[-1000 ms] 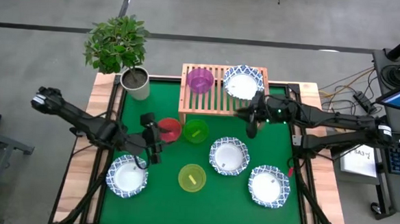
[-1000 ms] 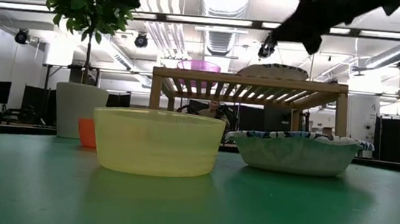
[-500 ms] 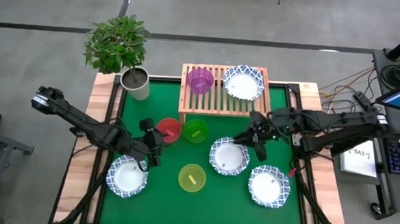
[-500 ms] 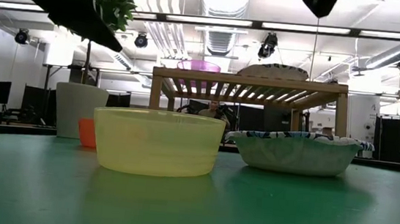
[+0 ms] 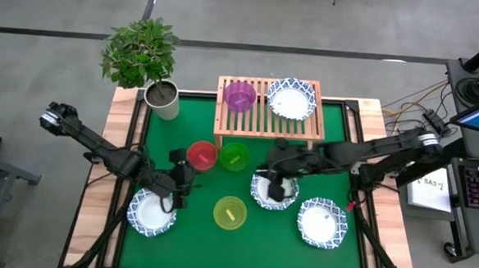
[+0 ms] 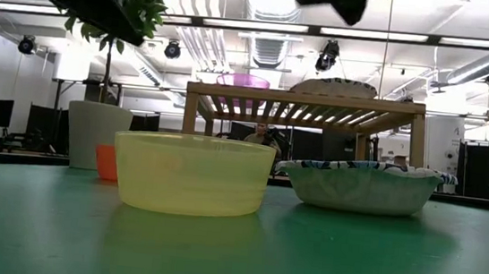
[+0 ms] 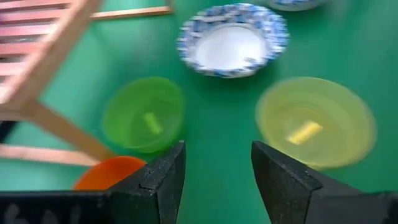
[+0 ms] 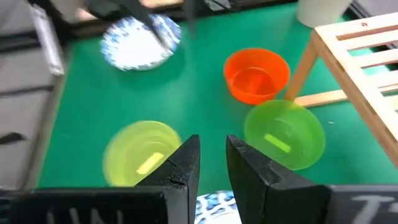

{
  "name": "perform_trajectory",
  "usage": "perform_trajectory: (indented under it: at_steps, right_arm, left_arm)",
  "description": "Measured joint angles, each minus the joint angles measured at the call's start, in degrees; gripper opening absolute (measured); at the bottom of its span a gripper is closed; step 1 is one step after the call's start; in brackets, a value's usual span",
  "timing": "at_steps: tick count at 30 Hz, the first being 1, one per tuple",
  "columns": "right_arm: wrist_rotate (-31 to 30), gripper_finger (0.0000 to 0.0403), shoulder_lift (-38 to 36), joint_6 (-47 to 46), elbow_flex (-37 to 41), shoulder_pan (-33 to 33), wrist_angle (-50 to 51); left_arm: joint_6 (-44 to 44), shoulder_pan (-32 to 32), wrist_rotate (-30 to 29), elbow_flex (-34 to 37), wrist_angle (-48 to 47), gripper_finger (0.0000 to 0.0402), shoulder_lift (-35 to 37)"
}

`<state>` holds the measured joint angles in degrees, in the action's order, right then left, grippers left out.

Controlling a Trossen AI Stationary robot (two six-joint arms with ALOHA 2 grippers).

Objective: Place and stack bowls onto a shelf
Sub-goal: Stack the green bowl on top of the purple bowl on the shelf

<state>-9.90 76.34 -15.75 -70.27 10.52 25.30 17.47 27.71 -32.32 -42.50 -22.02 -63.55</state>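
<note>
Slatted wood shelf (image 5: 267, 108) at the bench's far edge carries a translucent purple bowl (image 5: 240, 95) and a scallop-rimmed white bowl (image 5: 291, 99). Right gripper (image 5: 277, 185), fingers narrowly parted, hangs over the middle white bowl (image 5: 262, 196). Left gripper (image 5: 173, 198), fingers parted and empty, sits beside the left-edge white bowl (image 5: 152, 212). Glossy red (image 5: 202, 156), green (image 5: 235, 157) and yellow-green (image 5: 230, 213) plastic bowls lie mid-bench.

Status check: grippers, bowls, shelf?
Right gripper open over centre patterned bowl. Left gripper open, empty. Shelf holds purple bowl, patterned bowl.
</note>
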Motion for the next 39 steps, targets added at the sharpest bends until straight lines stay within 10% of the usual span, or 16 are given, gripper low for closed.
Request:
perform_trajectory:
  at_steps: [19,39]
  right_arm:
    - [-15.9,0.0068,30.2,0.7,-14.6,-0.3,0.4]
    - [-15.6,0.0068,32.4,3.8,-17.3,-1.0,0.7]
  left_arm:
    - [7.8,18.5,-14.0,0.9,-6.5,0.0166,2.0]
    - [8.7,18.6,-17.6,2.6,-7.0,0.0166,2.1]
